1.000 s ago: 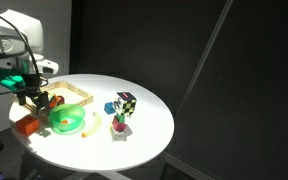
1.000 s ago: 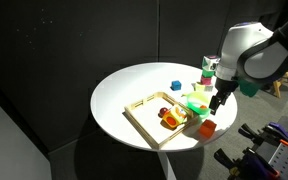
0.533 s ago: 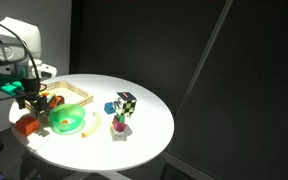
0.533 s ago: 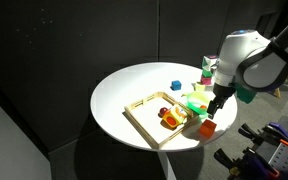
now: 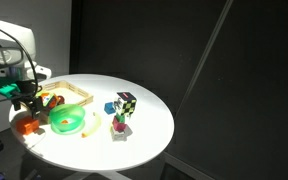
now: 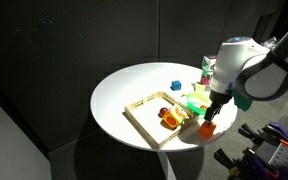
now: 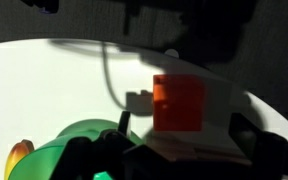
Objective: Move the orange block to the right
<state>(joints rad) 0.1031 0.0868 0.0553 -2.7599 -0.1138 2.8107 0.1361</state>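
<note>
The orange block [image 5: 26, 126] is a small plain cuboid near the rim of the round white table [image 5: 144, 135], beside the green bowl [image 5: 67, 121]. My gripper [image 5: 25, 106] hangs just above the block, open and empty. In the other exterior view the gripper [image 6: 213, 112] stands over the orange block [image 6: 206, 128] at the table's edge. The wrist view looks down on the orange block [image 7: 178, 102], with my gripper [image 7: 178, 124] open and its dark fingers low in the frame, still above the block.
A wooden tray [image 5: 76, 92] with coloured pieces lies behind the bowl. A multicoloured checkered cube [image 5: 126, 102], a blue block [image 5: 109, 108] and small pink and green pieces [image 5: 120, 125] sit near the table's middle. The green bowl [image 7: 79, 150] fills the wrist view's lower left.
My gripper has shifted from over the tray and bowl toward the table's rim and lowered over the orange block. The jaws stayed open. The block has not moved.
</note>
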